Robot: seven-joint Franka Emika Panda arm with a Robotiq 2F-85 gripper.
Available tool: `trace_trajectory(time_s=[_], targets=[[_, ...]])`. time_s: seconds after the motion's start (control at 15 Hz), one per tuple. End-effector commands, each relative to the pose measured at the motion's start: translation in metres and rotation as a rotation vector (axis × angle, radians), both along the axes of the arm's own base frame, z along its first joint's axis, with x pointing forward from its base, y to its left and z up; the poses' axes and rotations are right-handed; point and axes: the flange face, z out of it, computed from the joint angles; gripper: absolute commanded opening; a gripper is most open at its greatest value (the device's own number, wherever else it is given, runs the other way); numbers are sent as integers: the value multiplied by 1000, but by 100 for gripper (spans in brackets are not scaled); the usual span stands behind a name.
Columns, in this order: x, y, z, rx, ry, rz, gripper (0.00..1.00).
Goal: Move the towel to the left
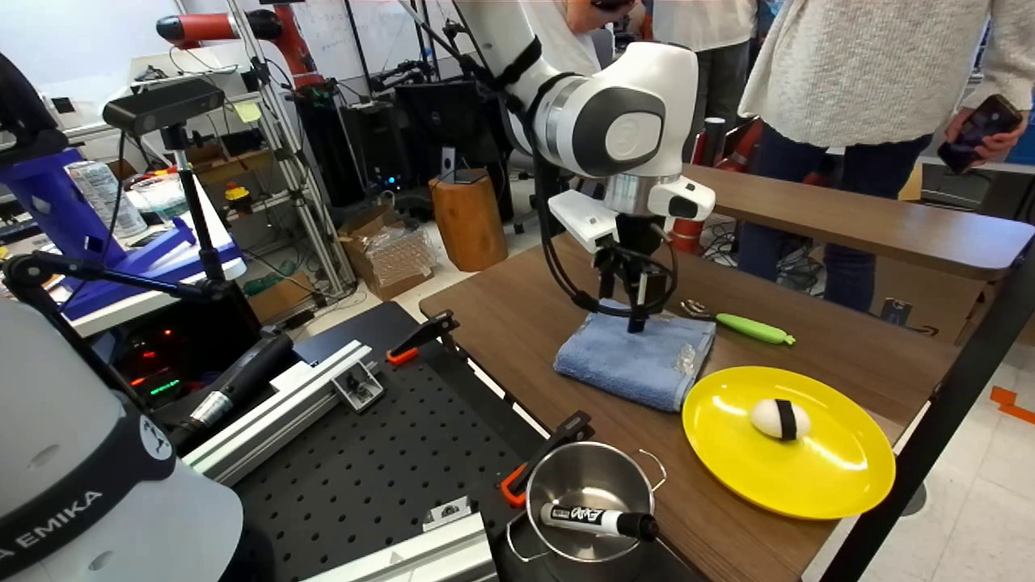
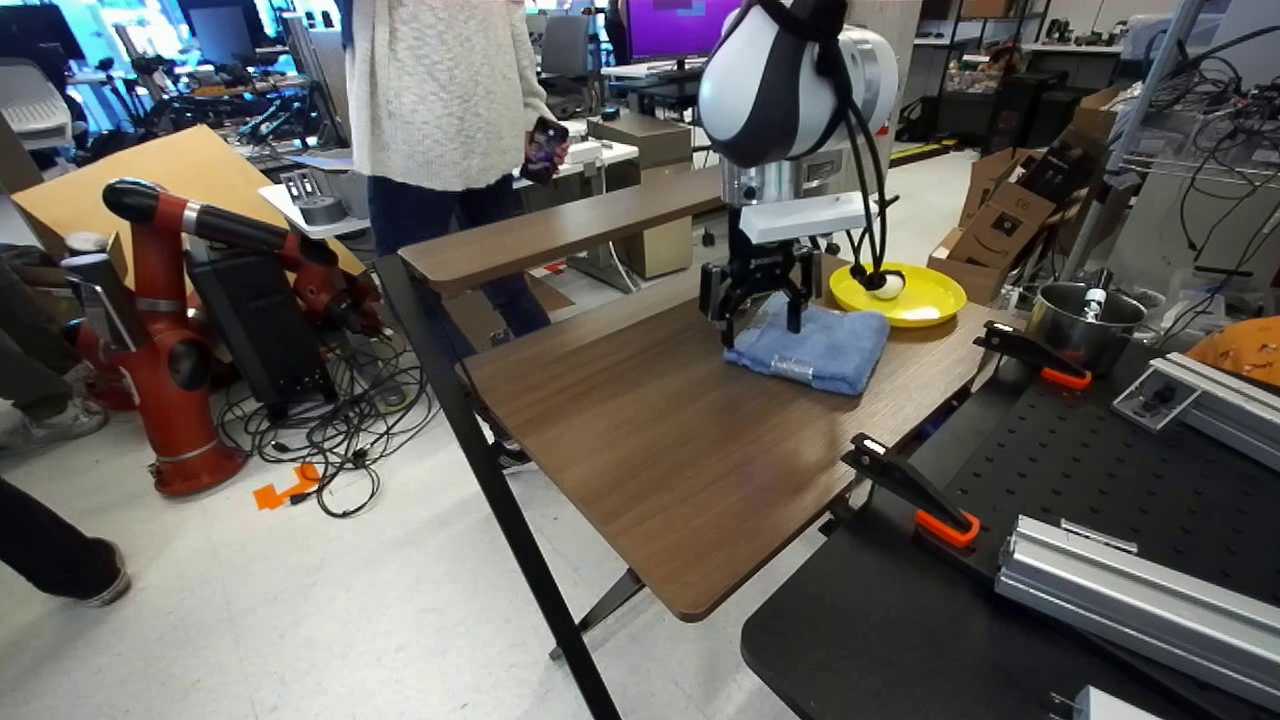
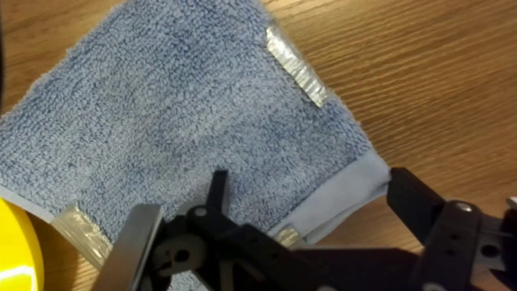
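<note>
The towel, a folded blue cloth with bits of shiny tape on its edges, lies on the brown table; it shows in both exterior views (image 1: 606, 360) (image 2: 825, 350) and fills much of the wrist view (image 3: 181, 113). My gripper (image 1: 621, 314) is open and points down at the towel in both exterior views (image 2: 761, 333). In the wrist view the gripper (image 3: 310, 173) has one finger over the cloth and the other just past its pale hemmed corner, with nothing clamped between them. Whether the fingertips touch the towel I cannot tell.
A yellow plate (image 1: 728, 457) with a white egg-shaped item (image 1: 768, 419) sits close beside the towel. A green-handled utensil (image 1: 756, 329) lies behind it. A metal pot (image 1: 562, 473) holding a marker (image 1: 594, 520) and black-orange clamps (image 1: 554, 453) (image 2: 915, 490) line the table (image 2: 660, 450) edge.
</note>
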Motion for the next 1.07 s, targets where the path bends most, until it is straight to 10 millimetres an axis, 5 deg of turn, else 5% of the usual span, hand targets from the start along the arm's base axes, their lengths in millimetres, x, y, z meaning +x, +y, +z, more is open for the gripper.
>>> trace_trajectory(time_s=[0.0,0.4,0.8,1.0], targets=[[-2,-14,2,-16,2,-21,100],[-8,-22,3,-21,1,-27,100],[-15,-21,23,-6,-41,-14,100],[-25,-23,9,-4,10,-17,100]])
